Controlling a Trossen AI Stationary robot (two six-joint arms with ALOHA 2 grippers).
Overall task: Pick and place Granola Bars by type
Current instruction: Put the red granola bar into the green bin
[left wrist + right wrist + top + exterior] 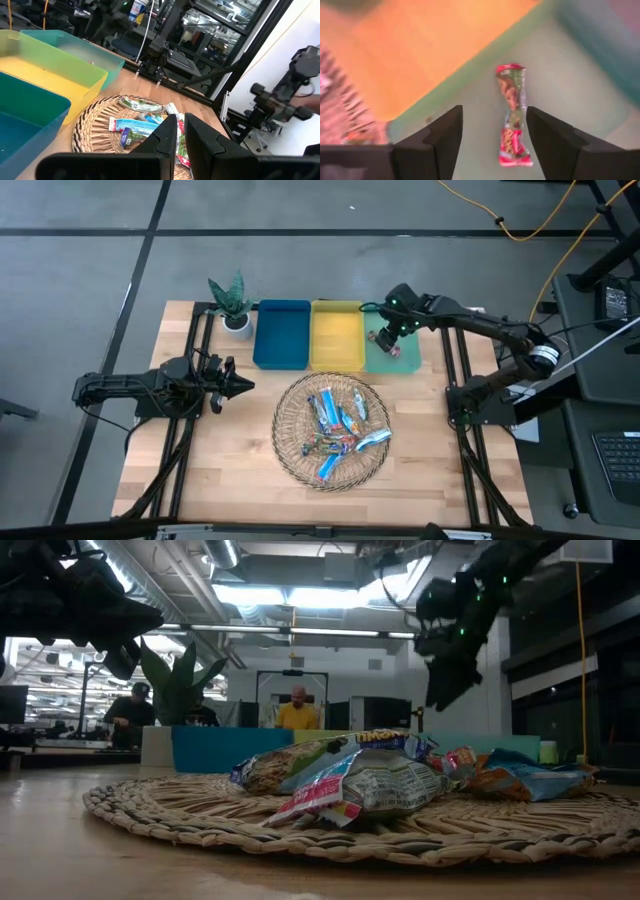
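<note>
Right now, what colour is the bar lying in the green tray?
Red and green, with brown showing through. The bar lies in the green tray, clearest in the right wrist view.

Open-plan lab/office: exposed ceiling ducts point(190, 585), desks, ppl.

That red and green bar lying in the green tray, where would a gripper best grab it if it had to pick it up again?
Probably at the middle, from straight above. The red and green bar lies flat and alone on the green tray floor, long and thin, so fingers closing across its narrow width would fit. The right gripper hangs open right over it.
</note>
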